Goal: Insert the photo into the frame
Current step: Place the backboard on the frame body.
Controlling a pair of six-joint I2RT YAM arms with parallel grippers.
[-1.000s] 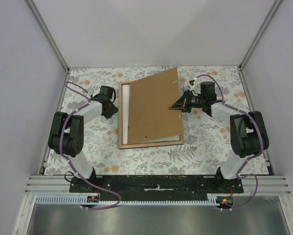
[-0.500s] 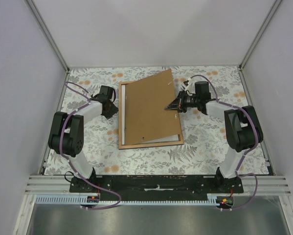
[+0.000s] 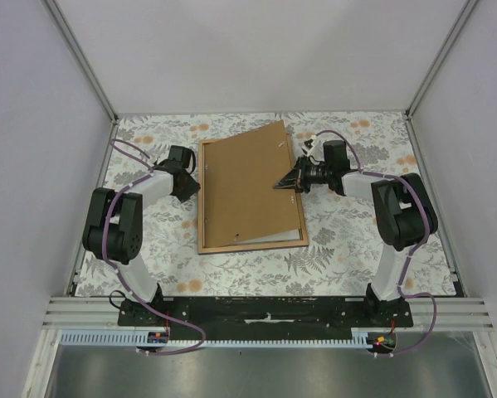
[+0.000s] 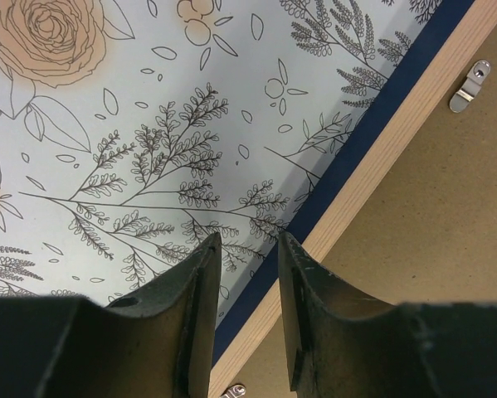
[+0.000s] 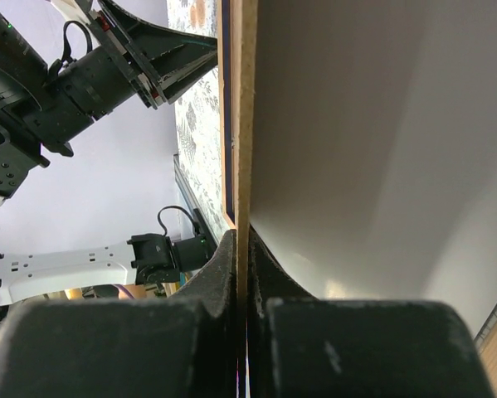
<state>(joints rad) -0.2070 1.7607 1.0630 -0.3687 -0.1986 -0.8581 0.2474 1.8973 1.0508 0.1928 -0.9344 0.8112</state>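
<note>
Right gripper (image 3: 281,182) is pinched shut on the backing board (image 3: 248,186) at its 3 o'clock edge, tilted over the frame (image 3: 252,245) centred on the table (image 3: 339,240); the photo is presumably hidden beneath. Left gripper (image 3: 193,184), fingers parted, is poised at the 9 o'clock rim, likely as a brace.

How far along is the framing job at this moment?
Seemingly done: the photo, pale back up, lies in the frame. In hand: the right end effector pinches the askew backing board; the left end effector hovers open at the rim. Left: seat board, turn clips.
</note>
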